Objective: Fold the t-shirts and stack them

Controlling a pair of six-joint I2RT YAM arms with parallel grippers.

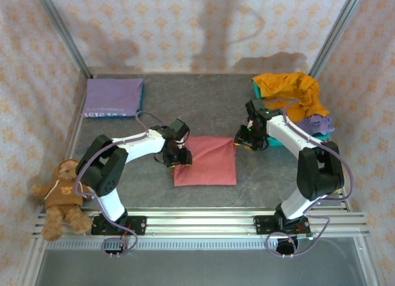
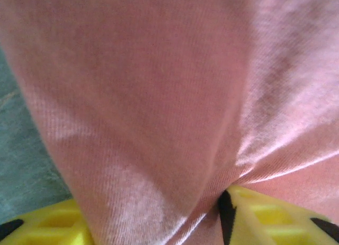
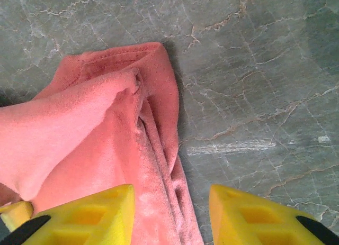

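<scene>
Red shirt (image 1: pixel 205 161) flat mid-table, folded to rough rectangle. Left gripper (image 1: pixel 179 157) at its left edge, right gripper (image 1: pixel 245 139) at its far right corner. Folded purple shirt (image 1: pixel 113 97) back left. Orange shirt (image 1: pixel 289 93) heaped on teal basket (image 1: pixel 279 141) back right, another purple one (image 1: pixel 320 123) beneath. Teddy bear (image 1: pixel 62 196) near left, off table edge.

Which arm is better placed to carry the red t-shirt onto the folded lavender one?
Left: the left tool is closing on the red t-shirt and sits nearer the lavender t-shirt; the right tool is open.
</scene>
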